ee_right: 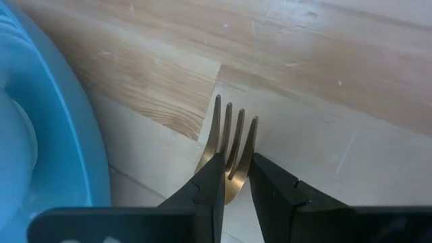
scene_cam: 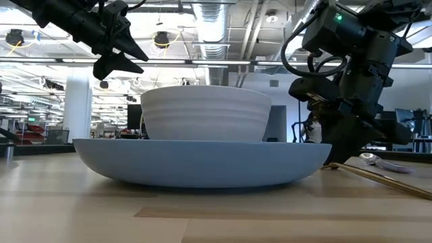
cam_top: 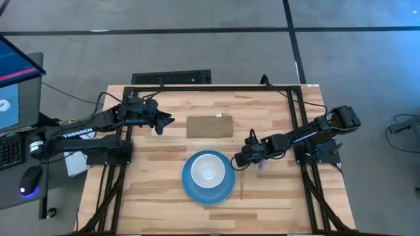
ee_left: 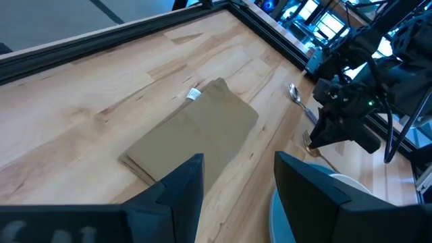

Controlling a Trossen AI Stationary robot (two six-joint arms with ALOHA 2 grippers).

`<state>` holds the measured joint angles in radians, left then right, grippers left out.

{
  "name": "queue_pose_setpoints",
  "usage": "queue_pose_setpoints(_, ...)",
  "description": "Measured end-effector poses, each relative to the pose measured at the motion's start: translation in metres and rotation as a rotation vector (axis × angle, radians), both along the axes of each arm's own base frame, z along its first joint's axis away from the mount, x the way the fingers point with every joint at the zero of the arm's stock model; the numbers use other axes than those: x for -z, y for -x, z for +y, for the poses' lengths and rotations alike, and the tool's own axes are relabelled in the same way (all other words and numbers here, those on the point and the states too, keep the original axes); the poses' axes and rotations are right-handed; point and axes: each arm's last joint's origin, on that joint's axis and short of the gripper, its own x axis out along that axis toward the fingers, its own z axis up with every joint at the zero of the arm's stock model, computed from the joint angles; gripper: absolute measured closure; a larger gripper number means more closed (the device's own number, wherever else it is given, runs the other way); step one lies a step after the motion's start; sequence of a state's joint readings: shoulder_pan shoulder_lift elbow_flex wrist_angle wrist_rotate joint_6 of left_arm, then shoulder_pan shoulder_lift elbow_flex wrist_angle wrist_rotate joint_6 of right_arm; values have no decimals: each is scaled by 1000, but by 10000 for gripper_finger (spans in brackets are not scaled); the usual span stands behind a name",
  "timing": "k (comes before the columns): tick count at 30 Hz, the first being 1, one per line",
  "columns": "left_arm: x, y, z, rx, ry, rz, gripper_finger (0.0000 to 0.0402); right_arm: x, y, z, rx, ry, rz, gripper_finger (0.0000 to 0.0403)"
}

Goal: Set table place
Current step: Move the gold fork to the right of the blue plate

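Right wrist view shows the right pincer (ee_right: 233,177) narrowed onto the gold fork (ee_right: 229,145), which lies flat on the bench (ee_right: 324,81) just beside the blue plate (ee_right: 61,128), tines pointing away from the wrist.
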<state>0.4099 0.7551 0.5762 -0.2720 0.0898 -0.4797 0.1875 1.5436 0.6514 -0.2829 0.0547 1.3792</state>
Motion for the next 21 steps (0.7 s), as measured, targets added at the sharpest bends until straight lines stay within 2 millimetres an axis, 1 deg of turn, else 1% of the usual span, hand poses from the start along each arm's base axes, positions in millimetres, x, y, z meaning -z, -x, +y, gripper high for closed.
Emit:
queue_pose_setpoints(10,0,0,0,0,0,0,233,0,0,0,-4,0,0,310)
queue_pose_setpoints(15,0,0,0,0,0,1,233,0,0,0,-57,4,1,310)
queue_pose_setpoints(21,0,0,0,0,0,1,233,0,0,-1,-52,-4,2,310)
